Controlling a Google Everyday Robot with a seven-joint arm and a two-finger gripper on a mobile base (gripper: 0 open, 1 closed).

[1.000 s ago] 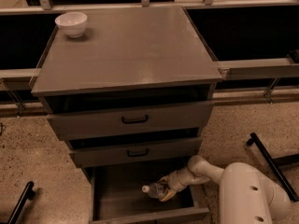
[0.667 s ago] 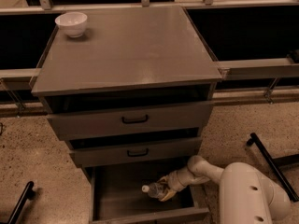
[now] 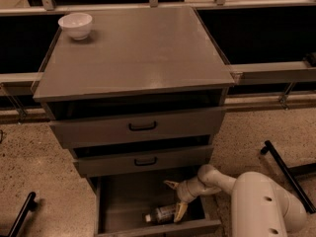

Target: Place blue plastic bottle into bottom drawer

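The blue plastic bottle (image 3: 160, 214) lies on its side on the floor of the open bottom drawer (image 3: 123, 201), near the front wall, cap pointing left. My gripper (image 3: 176, 197) is inside the drawer at its right side, just above and right of the bottle. Its fingers are spread apart: one fingertip (image 3: 171, 184) points up and left, the other (image 3: 180, 212) reaches down beside the bottle's right end. The gripper holds nothing. My white arm (image 3: 256, 201) comes in from the lower right.
The grey cabinet top (image 3: 133, 48) carries a white bowl (image 3: 75, 25) at its back left corner. The two upper drawers (image 3: 140, 127) with black handles stand slightly open. Black legs rest on the speckled floor at left (image 3: 19, 214) and right (image 3: 284, 169).
The gripper has opened and let go of the bottle. The bottle has dropped from the fingers and now lies on the drawer floor, closer to the front wall.
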